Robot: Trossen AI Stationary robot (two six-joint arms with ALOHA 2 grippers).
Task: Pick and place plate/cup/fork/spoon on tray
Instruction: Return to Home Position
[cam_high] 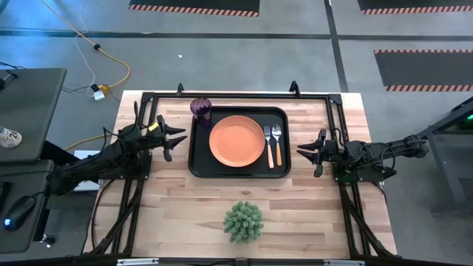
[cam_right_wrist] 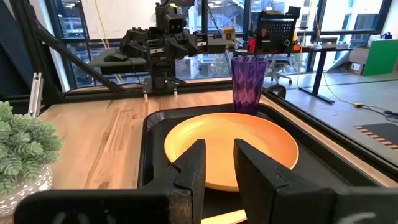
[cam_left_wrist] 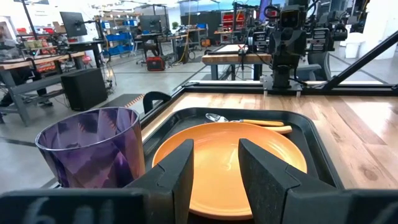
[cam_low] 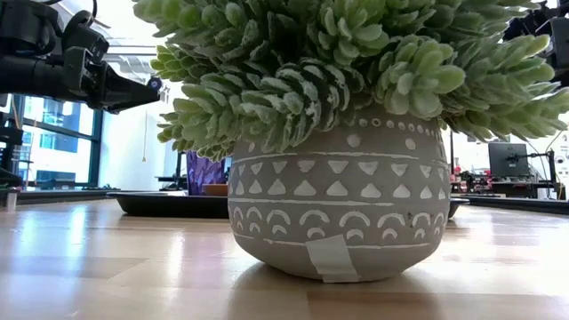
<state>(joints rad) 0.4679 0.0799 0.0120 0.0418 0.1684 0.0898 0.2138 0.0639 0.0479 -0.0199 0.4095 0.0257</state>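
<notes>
already the plate (cam_high: pixel 236 140) lies flat in the middle of the tray (cam_high: pixel 198 168), orange face up. the cup (cam_high: pixel 201 108) stands upright in the tray's corner at about 11 o'clock from the plate, just beside the plate's rim; whether the two touch i cannot tell. at 3 o'clock from the plate the fork (cam_high: pixel 268 142) and the spoon (cam_high: pixel 276 139) lie side by side inside the tray, the fork nearer the plate, heads toward 12 o'clock and handles toward 6. the tray sits on the wooden table (cam_high: pixel 170 214), toward its 12 o'clock edge.

the left gripper (cam_high: pixel 179 138) hovers just off the tray's 9 o'clock side, pointing toward 3 o'clock. its fingers stand moderately apart and grip nothing; the plate shows through the gap in the left wrist view. the right gripper (cam_high: pixel 301 151) hangs just off the tray's 3 o'clock side, facing 9 o'clock, its fingers parted by a narrow gap and likewise empty.

at 6 o'clock from the tray, well apart from it, stands a spiky green plant (cam_high: pixel 244 222). in the low view its patterned grey pot (cam_low: pixel 338 209) fills the foreground and hides much of the tray.
</notes>
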